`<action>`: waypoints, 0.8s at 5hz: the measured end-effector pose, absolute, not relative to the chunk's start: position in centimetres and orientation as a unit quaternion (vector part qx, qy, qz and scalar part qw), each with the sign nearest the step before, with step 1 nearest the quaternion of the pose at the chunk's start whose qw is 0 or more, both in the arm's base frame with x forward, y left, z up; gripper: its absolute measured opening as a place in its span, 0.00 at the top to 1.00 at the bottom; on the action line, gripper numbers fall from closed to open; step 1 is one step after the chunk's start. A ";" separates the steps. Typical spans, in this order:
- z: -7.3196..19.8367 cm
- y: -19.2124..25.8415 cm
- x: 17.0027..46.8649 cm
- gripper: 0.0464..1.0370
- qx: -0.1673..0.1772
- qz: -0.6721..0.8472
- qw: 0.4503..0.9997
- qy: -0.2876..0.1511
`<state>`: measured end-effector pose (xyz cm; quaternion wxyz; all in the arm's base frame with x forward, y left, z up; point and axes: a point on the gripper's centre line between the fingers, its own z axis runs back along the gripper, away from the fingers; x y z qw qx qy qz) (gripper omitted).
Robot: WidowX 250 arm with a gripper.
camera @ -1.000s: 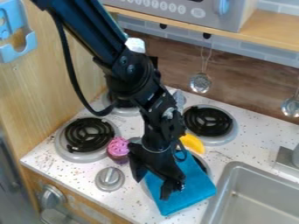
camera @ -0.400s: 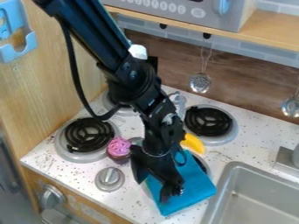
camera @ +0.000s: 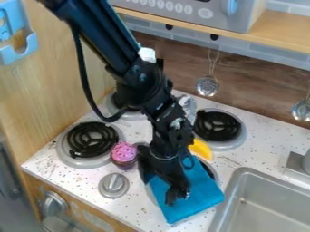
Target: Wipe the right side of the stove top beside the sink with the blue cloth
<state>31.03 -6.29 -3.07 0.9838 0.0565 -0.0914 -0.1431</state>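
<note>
The black gripper (camera: 158, 186) hangs low over the front right burner, its fingers spread apart, one at the left edge of a blue cloth (camera: 196, 197) and the other over the cloth. Whether it touches the cloth I cannot tell. The folded cloth lies across the burner and hides most of it. Left of the gripper stands a cupcake toy with pink frosting (camera: 124, 152). Behind the gripper's right side a yellow object (camera: 200, 149) is partly hidden. A silvery object (camera: 187, 105) shows behind the arm.
Black coil burners sit at the left (camera: 92, 139) and back right (camera: 218, 125). A stove knob (camera: 113, 185) stands at the front. The metal sink (camera: 266, 202) is at the right. Ladles (camera: 207, 85) hang on the back wall, and a wooden panel (camera: 60, 81) bounds the left side.
The upper arm has shifted slightly to the right. The gripper has moved only a little, and the cloth, cupcake and yellow object have kept their places.
</note>
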 end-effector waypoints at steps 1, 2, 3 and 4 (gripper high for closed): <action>-3.8 -6.4 31.7 0.04 0.058 -0.157 0.980 -0.111; -4.3 -6.8 32.7 0.04 0.054 -0.171 0.971 -0.156; -4.6 -7.3 33.1 0.04 0.041 -0.172 0.970 -0.166; -4.5 -7.8 33.5 0.04 0.030 -0.167 0.971 -0.171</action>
